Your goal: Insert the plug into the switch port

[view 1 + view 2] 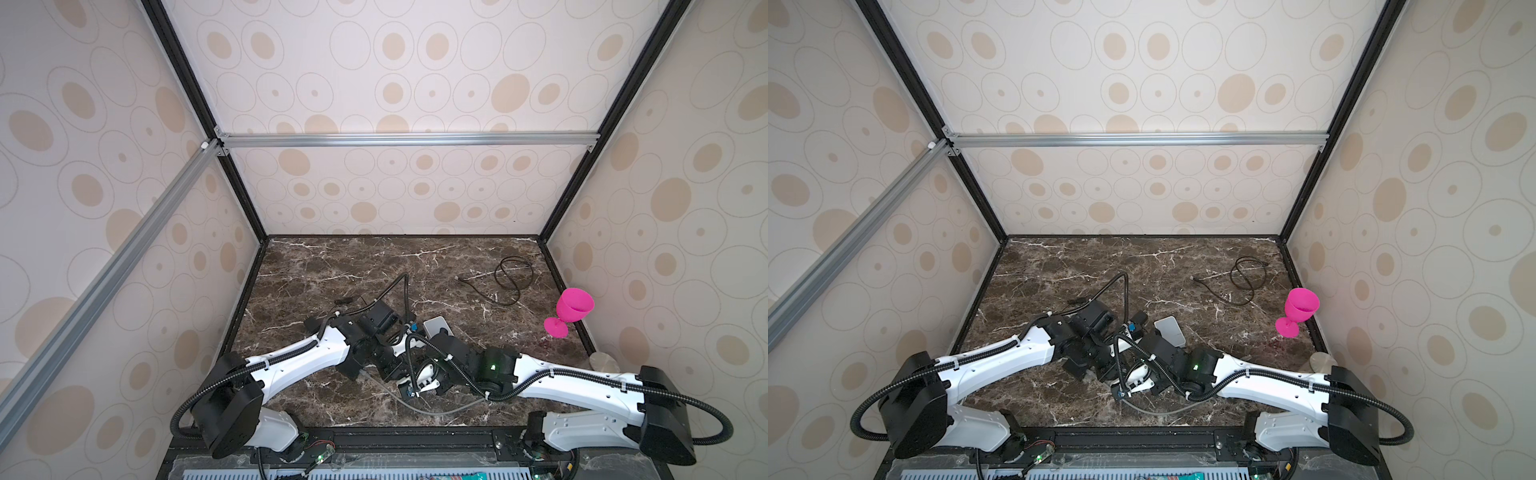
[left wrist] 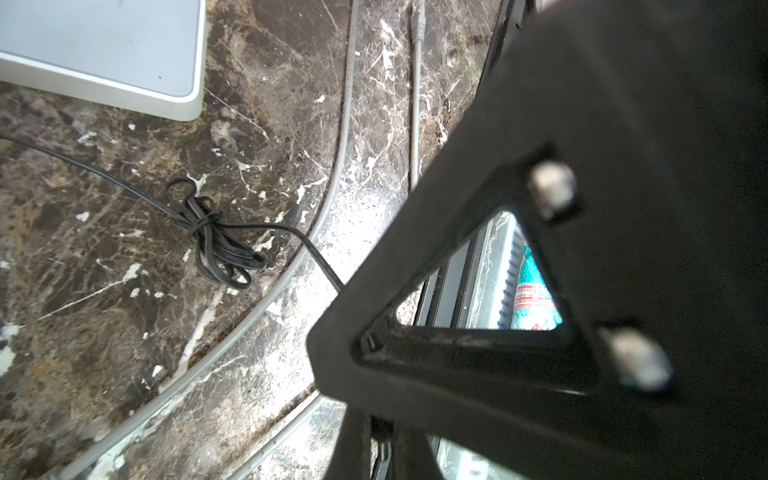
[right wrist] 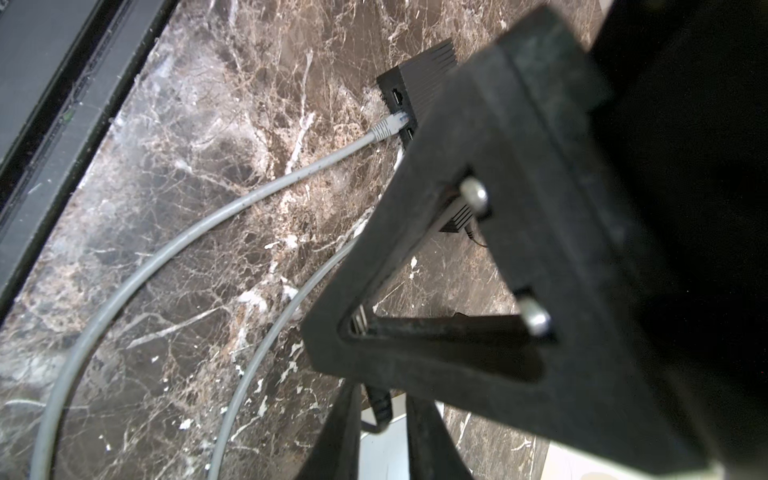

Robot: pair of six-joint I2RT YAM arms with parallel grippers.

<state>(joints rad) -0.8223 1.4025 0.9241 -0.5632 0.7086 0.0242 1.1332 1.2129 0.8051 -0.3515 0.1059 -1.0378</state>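
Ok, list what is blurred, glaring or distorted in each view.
Left wrist view: the close fingers and their screws are out of focus; white glare washes the marble table. Right wrist view: fingers blurred, grey plug and switch sharp. Both top views: even light, frame posts splayed by the wide lens.

2 white arms [image 1: 299,357] have black joints [image 1: 226,409], corrugated cables [image 1: 598,376] and silver screws [image 3: 473,193].

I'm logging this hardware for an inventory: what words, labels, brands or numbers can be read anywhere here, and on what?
No text can be read in any view.
teal and red packet: it carries print, too blurred to read.
black switch: no label shows.
white box: the face that shows is blank.
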